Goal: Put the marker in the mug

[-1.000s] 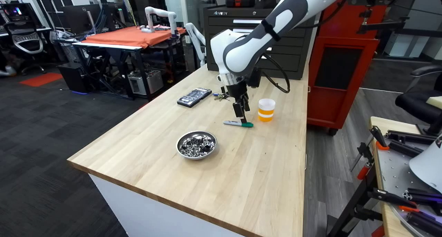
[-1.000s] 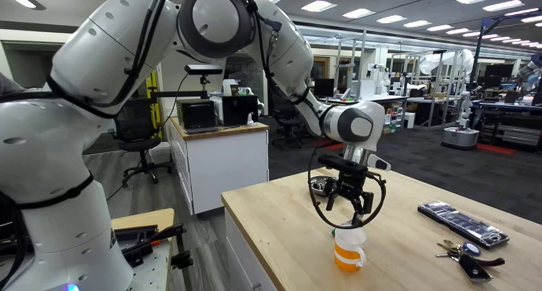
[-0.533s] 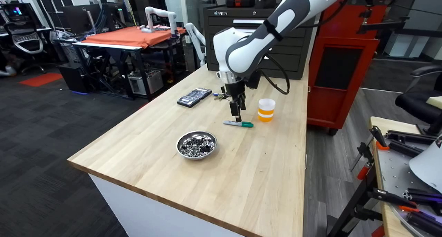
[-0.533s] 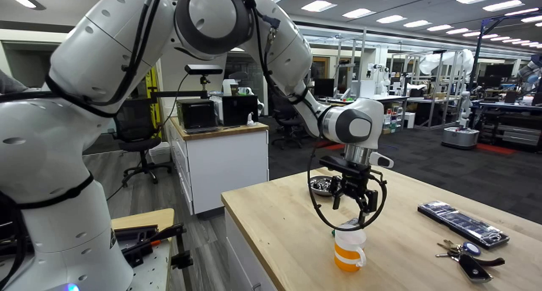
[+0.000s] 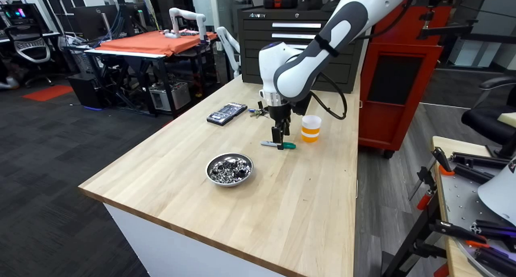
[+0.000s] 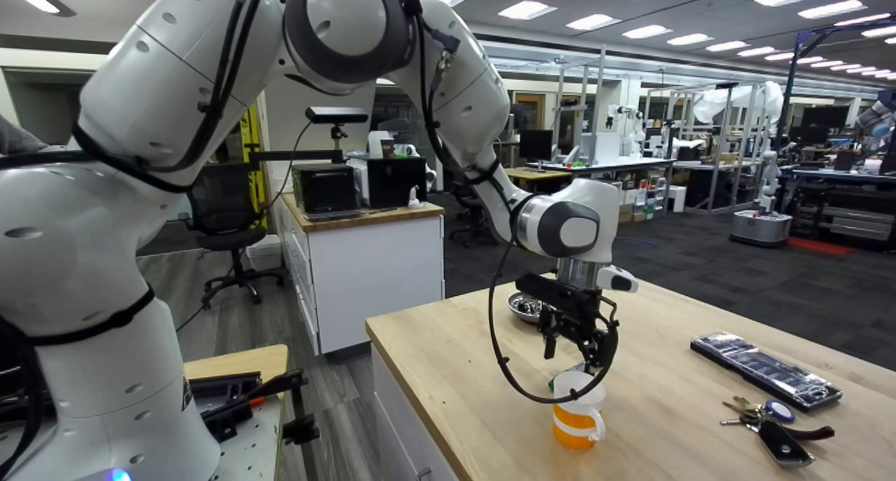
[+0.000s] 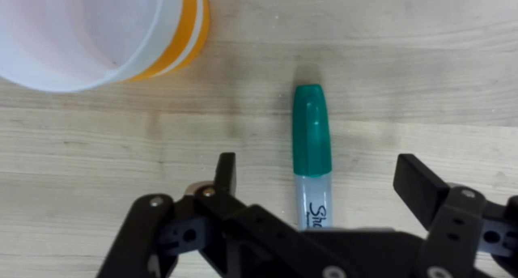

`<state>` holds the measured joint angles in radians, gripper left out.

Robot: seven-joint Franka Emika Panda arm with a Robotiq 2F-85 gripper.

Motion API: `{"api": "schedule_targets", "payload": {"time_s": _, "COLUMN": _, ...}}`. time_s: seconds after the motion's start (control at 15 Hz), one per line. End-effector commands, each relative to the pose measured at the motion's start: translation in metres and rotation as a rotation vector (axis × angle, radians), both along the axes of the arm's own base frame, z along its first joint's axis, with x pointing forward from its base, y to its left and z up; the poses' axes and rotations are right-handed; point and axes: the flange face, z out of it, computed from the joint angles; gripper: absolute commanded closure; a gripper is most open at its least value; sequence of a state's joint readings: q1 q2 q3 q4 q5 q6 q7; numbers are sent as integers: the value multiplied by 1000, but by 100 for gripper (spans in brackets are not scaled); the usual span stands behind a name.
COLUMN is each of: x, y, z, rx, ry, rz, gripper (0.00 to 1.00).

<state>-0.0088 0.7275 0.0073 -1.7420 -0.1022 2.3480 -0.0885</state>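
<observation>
The marker (image 5: 290,145) has a grey body and a green cap and lies flat on the wooden table. In the wrist view the marker (image 7: 312,136) lies between my spread fingers, with its rear end hidden by the gripper. The mug (image 5: 311,130) is orange and white with a pale rim and stands upright beside the cap end. It shows at the upper left of the wrist view (image 7: 178,47) and, with its handle, in an exterior view (image 6: 575,425). My gripper (image 7: 317,164) is open, pointing down low over the marker, with a gap on both sides of it.
A metal bowl (image 5: 229,184) of small shiny parts stands toward the table's near end. A flat black case (image 6: 763,369) and a bunch of keys (image 6: 770,414) lie on the table beyond the mug. A dark drawer cabinet (image 5: 298,47) stands at the table's far end.
My gripper shifted slightly off the cap toward the marker's body, then came down, its fingertips now low around the marker. The marker and the mug have not moved.
</observation>
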Motion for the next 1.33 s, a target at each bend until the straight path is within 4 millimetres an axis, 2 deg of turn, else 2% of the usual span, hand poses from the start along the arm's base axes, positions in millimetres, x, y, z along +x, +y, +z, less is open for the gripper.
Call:
{"api": "schedule_targets", "payload": {"time_s": 0.0, "x": -18, "y": 2, "z": 17, "rx": 0, "ry": -27, "rz": -29, "gripper": 0}}
{"api": "schedule_targets", "payload": {"time_s": 0.27, "x": -26, "y": 5, "z": 17, "rx": 16, "ry": -40, "rz": -38, "gripper": 0}}
{"api": "schedule_targets", "payload": {"time_s": 0.67, "x": -38, "y": 14, "z": 3, "rx": 38, "ry": -134, "rz": -13, "gripper": 0}}
{"api": "schedule_targets", "payload": {"time_s": 0.73, "x": -40, "y": 15, "z": 2, "rx": 32, "ry": -138, "rz": -8, "gripper": 25}}
{"api": "schedule_targets", "payload": {"time_s": 0.87, "x": -44, "y": 16, "z": 4, "rx": 21, "ry": -156, "rz": -6, "gripper": 33}}
{"api": "schedule_targets", "payload": {"time_s": 1.27, "x": -46, "y": 15, "z": 25, "rx": 6, "ry": -211, "rz": 7, "gripper": 74}}
